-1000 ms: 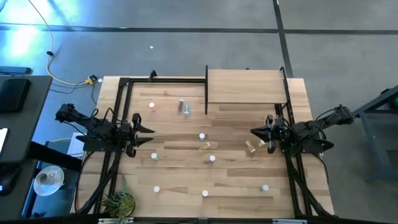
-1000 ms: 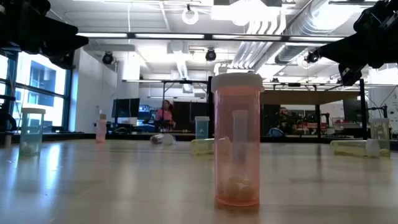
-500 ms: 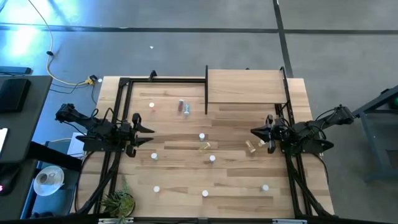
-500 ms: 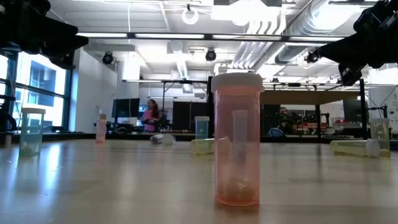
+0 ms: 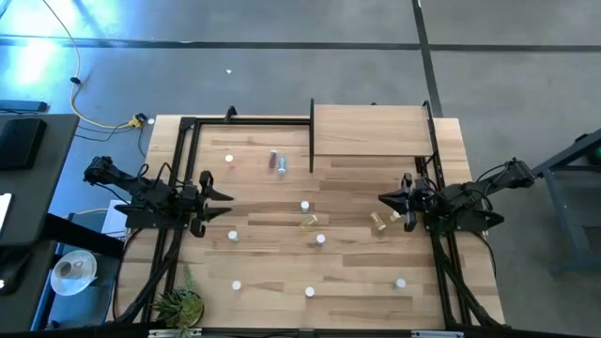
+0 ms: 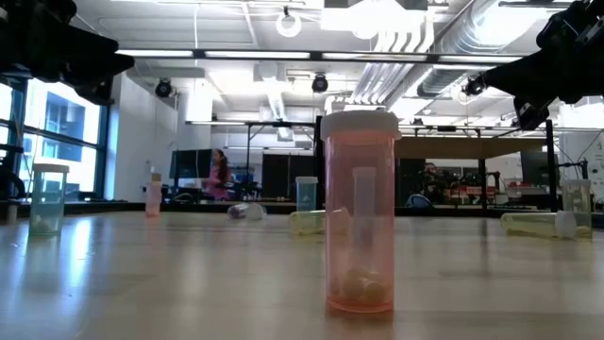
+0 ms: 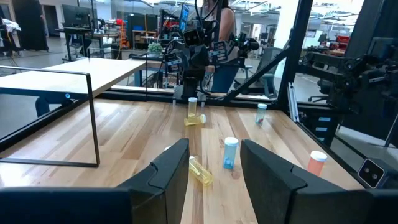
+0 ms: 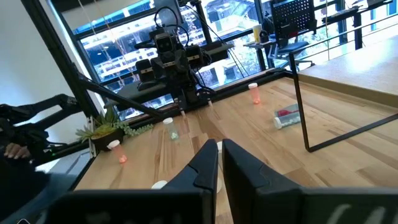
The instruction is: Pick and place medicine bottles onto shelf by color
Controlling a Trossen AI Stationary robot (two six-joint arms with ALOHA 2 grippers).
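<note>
With no medicine bottles (image 5: 304,206) yet on the shelf (image 5: 371,130) and all scattered across the bench (image 5: 254,272) beside it, the right end effector (image 5: 383,198), fingers nearly together, should spread them before descending on the toppled yellow bottle (image 5: 377,221) just beside it, while the left end effector (image 5: 228,195) waits with fingers apart.

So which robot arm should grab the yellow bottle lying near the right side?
Probably the right arm: its pincer hovers just beside the lying yellow bottle, while the left pincer waits open across the table.
</note>
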